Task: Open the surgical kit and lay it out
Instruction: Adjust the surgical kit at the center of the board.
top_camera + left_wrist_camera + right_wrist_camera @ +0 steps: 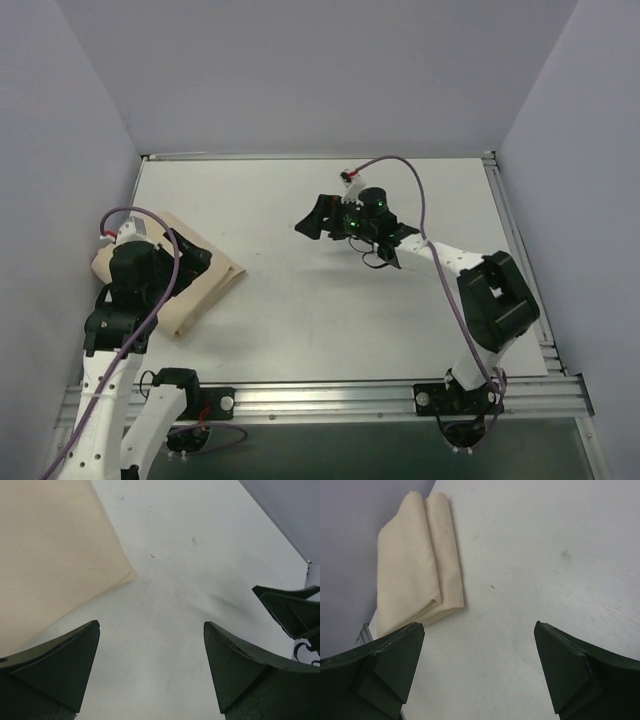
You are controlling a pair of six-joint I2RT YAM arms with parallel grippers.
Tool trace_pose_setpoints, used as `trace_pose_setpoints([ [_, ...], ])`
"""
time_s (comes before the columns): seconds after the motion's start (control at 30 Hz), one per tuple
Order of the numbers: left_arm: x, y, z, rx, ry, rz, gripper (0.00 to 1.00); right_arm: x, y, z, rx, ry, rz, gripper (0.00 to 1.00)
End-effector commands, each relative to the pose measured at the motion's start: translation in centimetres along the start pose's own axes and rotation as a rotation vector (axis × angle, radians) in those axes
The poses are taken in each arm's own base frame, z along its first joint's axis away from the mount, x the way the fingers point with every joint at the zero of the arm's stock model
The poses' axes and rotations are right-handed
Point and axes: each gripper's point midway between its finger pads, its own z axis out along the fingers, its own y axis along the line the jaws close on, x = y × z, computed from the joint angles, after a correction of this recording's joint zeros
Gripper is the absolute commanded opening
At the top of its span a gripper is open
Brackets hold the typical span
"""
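Plainly just one container of a sort: a wrap (205, 290), beige cloth, folded into a flat packet, lying at the left of the top view on the white bench (330, 320), close to the left wall. Folded shut; contents hidden.

Same wrap (50, 555) at the upper left of the left wrist view, one corner pointing toward frame centre. Same wrap (420, 565) at the upper left of the right wrist view, showing two long folds side by side, rounded folded end toward the top of the frame.

Counted: one wrap, one bench, two arms, two end effectors, one purple cable (420, 200) per arm.

Next, left end effector (151, 630): jaws spread wide, gripping nothing, bare bench between the fingers, wrap's corner up and left of the gap. Same left end effector (188, 258) in the top view over the wrap's upper part, covering some of it; touching or hovering, cannot tell.

Then right end effector (480, 627): likewise spread wide and empty, over bare bench, well apart from the wrap. Same right end effector (318, 222) just above centre of the top view, fingers pointed left toward the wrap; also at the right edge of the left wrist view.
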Motion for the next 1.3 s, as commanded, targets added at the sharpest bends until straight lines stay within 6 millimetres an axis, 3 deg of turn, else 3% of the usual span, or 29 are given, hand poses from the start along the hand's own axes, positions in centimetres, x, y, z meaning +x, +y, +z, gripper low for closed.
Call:
trace_pose_setpoints([
  [0.0, -0.6, 0.5, -1.4, -0.009, -0.044, 0.030, 0.94, -1.4, 3.8, 4.6, -0.162, -0.029, -0.076, 1.00],
  [0.03, -0.7, 0.6, -1.6, -0.014, -0.046, 0.041, 0.94, -1.1, 4.3, 5.5, -0.181, -0.016, -0.077, 1.00],
  [0.07, -0.7, 0.7, -1.7, -0.020, -0.046, 0.042, 0.94, -2.1, 5.9, 6.5, -0.223, -0.025, -0.092, 1.00],
  [0.13, -0.7, 0.8, -1.9, -0.032, -0.042, 0.037, 0.94, 1.0, 6.4, 9.0, -0.266, 0.066, -0.078, 1.00],
  [0.2, -0.5, 0.6, -1.8, -0.031, -0.025, 0.025, 0.94, 1.9, 8.3, 10.2, -0.308, 0.090, -0.101, 1.00],
  [0.3, -0.2, -0.3, -1.5, 0.009, 0.001, 0.005, 0.94, 4.9, 8.6, 12.4, -0.325, 0.147, -0.106, 0.99],
  [0.47, 0.0, -0.9, -1.3, 0.039, 0.008, -0.003, 0.94, 9.1, 10.8, 14.4, -0.388, 0.236, -0.114, 0.96],
  [0.6, -0.1, -0.7, -1.4, 0.034, -0.005, -0.017, 0.94, 11.4, 11.1, 15.5, -0.401, 0.271, -0.105, 0.96],
  [0.77, -0.2, -1.1, -1.7, 0.061, -0.013, -0.019, 0.96, 12.7, 11.1, 16.7, -0.384, 0.306, -0.112, 0.96],
  [0.97, -0.2, -1.3, -1.5, 0.067, -0.005, -0.025, 0.96, 14.3, 9.7, 18.0, -0.321, 0.343, -0.135, 0.95],
  [1.1, 0.2, -1.6, -1.4, 0.085, 0.011, -0.035, 0.96, 14.3, 9.2, 18.9, -0.273, 0.324, -0.140, 0.92],
  [1.27, 0.6, -1.6, -1.2, 0.091, 0.024, -0.041, 0.97, 14.6, 8.9, 19.6, -0.268, 0.336, -0.131, 0.80],
])
